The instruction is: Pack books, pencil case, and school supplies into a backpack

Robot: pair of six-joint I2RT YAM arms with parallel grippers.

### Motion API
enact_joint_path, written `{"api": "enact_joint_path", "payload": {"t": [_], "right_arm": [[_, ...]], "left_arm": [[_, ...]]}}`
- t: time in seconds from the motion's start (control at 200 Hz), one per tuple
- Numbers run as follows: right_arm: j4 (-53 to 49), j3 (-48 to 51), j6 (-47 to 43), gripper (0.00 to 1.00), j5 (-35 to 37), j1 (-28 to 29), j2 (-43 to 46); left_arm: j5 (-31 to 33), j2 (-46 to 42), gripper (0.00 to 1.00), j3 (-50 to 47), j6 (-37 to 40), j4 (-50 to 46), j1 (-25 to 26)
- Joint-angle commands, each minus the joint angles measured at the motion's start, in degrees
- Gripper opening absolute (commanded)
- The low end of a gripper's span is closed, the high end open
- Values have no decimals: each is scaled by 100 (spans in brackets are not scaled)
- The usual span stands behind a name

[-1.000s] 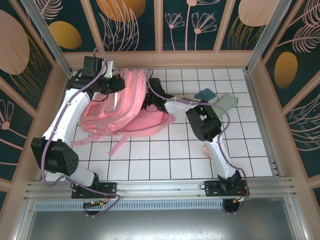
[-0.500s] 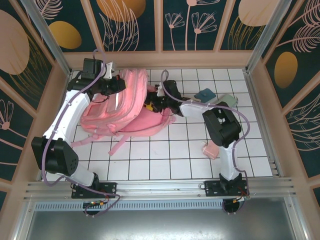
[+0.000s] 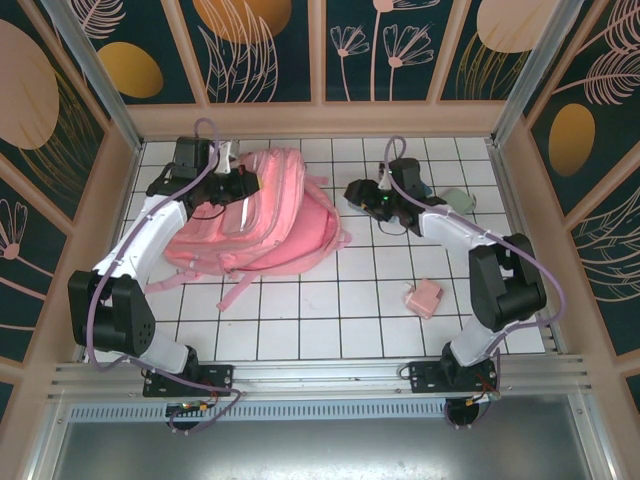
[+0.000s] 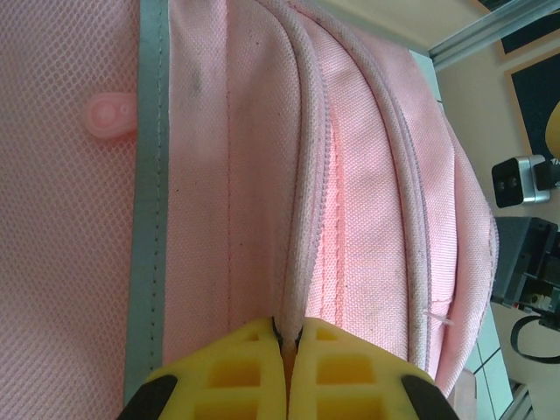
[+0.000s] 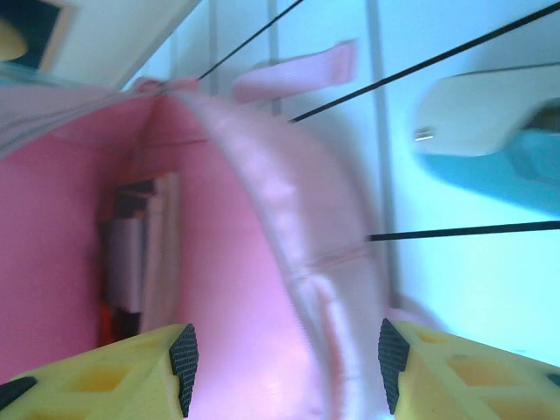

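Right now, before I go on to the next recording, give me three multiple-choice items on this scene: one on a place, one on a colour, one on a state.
1. Where does the pink block lie?
A. on the table, apart from the backpack
B. inside the backpack
C. under the backpack

2. What colour is the backpack?
A. blue
B. pink
C. grey

3. How is the left gripper?
A. open over the table
B. holding a book
C. shut on a backpack seam

Answers:
1 A: the top view shows it on bare tiles to the right of the backpack.
2 B: its fabric is pink in the top view.
3 C: the left wrist view shows the gripper closed on a piped seam.
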State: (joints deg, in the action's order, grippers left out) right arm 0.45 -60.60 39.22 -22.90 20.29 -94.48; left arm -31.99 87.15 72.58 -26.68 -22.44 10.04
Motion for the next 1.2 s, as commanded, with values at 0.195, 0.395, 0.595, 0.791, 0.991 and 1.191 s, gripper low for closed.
{"api": "enact_joint_path", "payload": {"t": [0.195, 0.395, 0.595, 0.791, 0.991, 1.191], "right_arm": [[-1415, -102, -547, 65, 1663, -1066, 6], [-2253, -523, -411, 80, 2764, -1464, -317], [-2581, -712, -157, 98, 3318, -1513, -619], [-2635, -991, -85, 99, 3285, -1657, -1164], [-2620, -1128, -49, 99, 3175, -1730, -1543], [-2598, -1053, -35, 96, 3228, -1744, -1516]], "left_arm": [[114, -220, 0, -226, -57, 415, -85], [98, -308, 0, -229, -54, 411, -89], [80, -336, 0, -327, -92, 502, -90], [54, -370, 0, -392, -100, 523, -92], [45, -405, 0, -423, -92, 506, -87], [51, -428, 0, -464, -109, 521, -88]]}}
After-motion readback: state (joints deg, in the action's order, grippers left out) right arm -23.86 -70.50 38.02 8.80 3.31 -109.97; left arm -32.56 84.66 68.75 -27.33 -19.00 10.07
